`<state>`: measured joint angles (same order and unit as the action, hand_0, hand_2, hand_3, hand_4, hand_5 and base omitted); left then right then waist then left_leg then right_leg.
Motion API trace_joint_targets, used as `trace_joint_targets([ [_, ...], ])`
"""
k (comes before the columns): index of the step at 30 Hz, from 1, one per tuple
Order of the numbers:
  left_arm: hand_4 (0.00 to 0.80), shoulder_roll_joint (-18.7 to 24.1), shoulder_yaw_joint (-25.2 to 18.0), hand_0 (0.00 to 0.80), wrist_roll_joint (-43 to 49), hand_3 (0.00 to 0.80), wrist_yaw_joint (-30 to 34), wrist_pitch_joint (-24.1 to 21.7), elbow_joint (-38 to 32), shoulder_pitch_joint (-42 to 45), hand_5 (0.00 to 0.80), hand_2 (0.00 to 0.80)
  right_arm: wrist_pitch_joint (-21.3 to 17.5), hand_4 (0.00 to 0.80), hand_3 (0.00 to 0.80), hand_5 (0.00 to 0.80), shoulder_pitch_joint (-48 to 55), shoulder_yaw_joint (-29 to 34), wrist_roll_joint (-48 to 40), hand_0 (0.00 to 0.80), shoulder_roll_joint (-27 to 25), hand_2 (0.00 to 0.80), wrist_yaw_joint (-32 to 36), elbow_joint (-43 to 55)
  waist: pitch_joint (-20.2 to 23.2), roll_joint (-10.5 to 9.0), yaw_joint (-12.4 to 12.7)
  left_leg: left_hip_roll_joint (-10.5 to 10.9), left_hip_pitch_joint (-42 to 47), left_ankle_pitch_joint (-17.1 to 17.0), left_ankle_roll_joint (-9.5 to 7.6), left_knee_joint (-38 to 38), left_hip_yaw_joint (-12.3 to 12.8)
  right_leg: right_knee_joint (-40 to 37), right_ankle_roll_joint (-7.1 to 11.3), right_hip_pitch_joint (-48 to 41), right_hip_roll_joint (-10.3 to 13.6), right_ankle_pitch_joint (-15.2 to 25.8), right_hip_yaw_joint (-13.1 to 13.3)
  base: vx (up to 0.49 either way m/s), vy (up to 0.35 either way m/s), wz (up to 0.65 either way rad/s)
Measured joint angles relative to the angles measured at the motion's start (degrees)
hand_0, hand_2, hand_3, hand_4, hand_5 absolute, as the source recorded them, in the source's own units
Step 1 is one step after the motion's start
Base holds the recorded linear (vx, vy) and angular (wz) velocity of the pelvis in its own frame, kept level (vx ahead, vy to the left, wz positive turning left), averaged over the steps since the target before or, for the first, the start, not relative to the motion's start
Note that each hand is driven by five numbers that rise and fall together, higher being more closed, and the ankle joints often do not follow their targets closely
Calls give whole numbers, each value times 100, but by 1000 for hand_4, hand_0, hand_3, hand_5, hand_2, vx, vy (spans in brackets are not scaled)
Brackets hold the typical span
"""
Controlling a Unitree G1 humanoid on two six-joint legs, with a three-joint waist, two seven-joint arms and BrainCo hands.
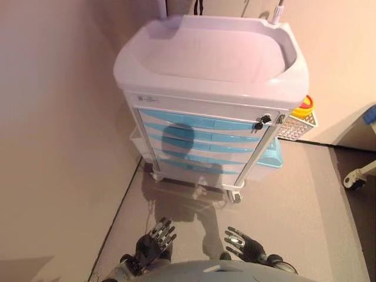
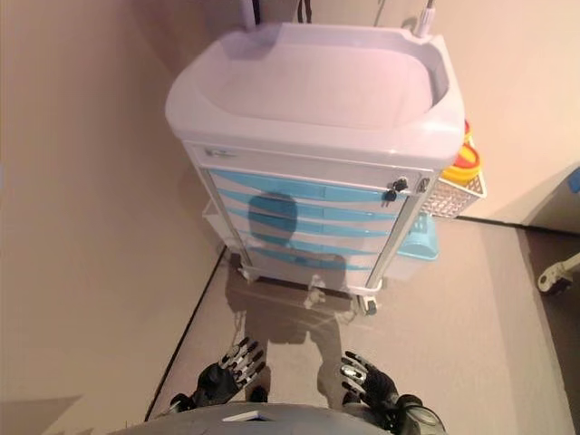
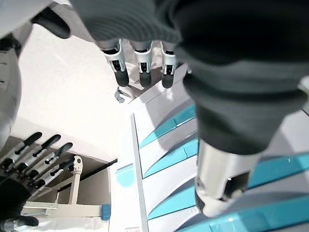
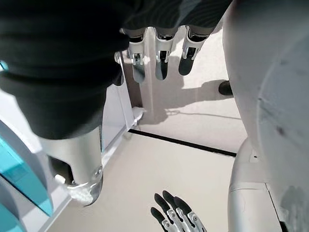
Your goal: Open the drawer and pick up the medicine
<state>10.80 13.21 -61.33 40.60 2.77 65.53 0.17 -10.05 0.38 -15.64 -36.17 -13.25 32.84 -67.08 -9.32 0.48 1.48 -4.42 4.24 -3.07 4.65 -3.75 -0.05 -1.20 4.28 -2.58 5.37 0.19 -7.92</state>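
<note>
A white medical cart stands ahead on castors, with a stack of several light-blue drawers on its front, all closed. A key lock sits at the upper right of the drawer stack. No medicine shows in any view. My left hand is held well above the floor, well short of the cart, fingers straight and holding nothing. My right hand hangs beside it, also open and apart from the cart. In the left wrist view the drawers show past the left hand's fingers.
A wall runs along the left of the cart. A white wire basket with a yellow and red container hangs on the cart's right side. A wheeled base stands at the far right on the floor.
</note>
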Motion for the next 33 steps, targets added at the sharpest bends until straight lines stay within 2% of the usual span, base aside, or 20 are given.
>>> trace_joint_targets([
  [8, 0, 109, -1, 0, -783, 0, 256, 177, -382, -348, 0, 0, -47, 0, 0, 0, -407, -10, -203, 0, -7, 0, -133, 201, -812, -17, 0, -10, -538, -70, 7, 177, -3, 309, -35, 597, -2, 24, 48, -108, 28, -2],
  [15, 0, -120, 5, 0, -1256, 0, 573, 208, -692, -1077, 0, 0, -50, 0, 0, 0, -772, -58, -339, 0, -47, 0, -273, 388, -1394, -133, -23, 10, -1192, -12, 2, 679, 6, 826, -74, 1273, 38, -14, 99, -65, 21, -3],
  [18, 0, -95, 37, 0, -1393, 0, 630, 152, -871, -1371, 0, 0, -38, 0, 0, 0, -831, -77, -455, 0, -134, 0, -291, 617, -1677, -185, -31, 22, -1376, 2, 2, 903, -10, 1057, -84, 1463, 60, -41, 123, -59, 4, 0],
  [25, 0, -58, 55, 0, -2257, 0, 649, 82, -1186, -1893, 0, 0, 34, 0, 0, 0, -1040, -101, -703, 0, -174, 0, -379, 815, -1954, -423, -190, 33, -1938, 167, 5, 1540, 33, 1490, -60, 1991, 86, -60, 283, -41, -7, -6],
  [31, 0, -57, 25, 0, -3069, 0, 534, 65, -1540, -2412, 0, 0, 126, 0, 0, 0, -1177, -106, -827, 0, -225, 0, -391, 995, -2076, -538, -335, 42, -2447, 235, -41, 1974, 48, 1735, -58, 2427, 60, -49, 455, -19, 12, -1],
  [33, 0, -20, -3, 0, -3327, 0, 302, 64, -1546, -2632, 0, 0, 171, 0, 0, 0, -1204, -107, -828, 0, -241, 0, -392, 1031, -2082, -546, -364, 41, -2541, 266, -42, 2063, 59, 1757, -51, 2493, 49, -35, 495, 6, 18, -5],
])
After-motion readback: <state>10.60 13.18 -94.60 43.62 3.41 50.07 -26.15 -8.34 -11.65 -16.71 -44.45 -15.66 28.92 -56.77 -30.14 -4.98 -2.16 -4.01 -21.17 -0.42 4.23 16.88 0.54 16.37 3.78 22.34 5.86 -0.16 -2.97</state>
